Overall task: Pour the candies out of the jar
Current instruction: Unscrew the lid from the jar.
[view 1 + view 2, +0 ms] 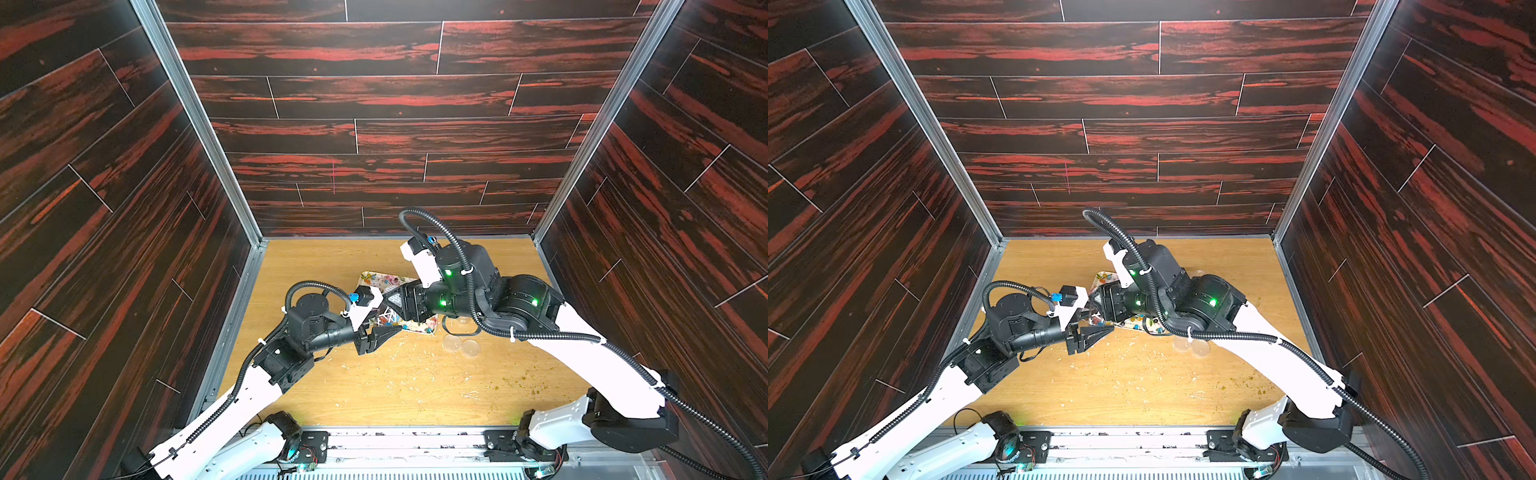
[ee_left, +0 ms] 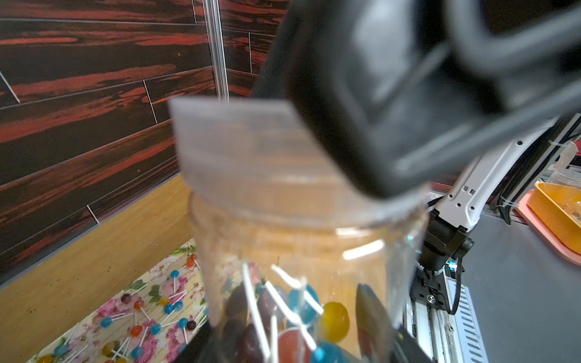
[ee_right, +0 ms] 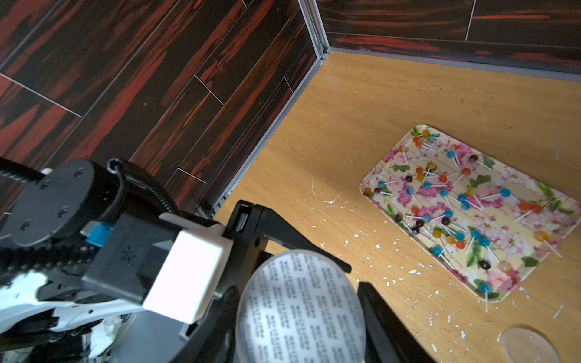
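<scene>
Clear, perhaps plastic jar (image 2: 298,239), glossy round candies (image 3: 462,198)

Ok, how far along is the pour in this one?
Done: many candies already lie on the flowered tray, and what looks like a clear lid lies on the table. In hand: the left gripper holds the jar, and the right gripper brackets its printed end; whether it grips is unclear. Left: several candies are inside the jar, so more tipping looks needed.
</scene>
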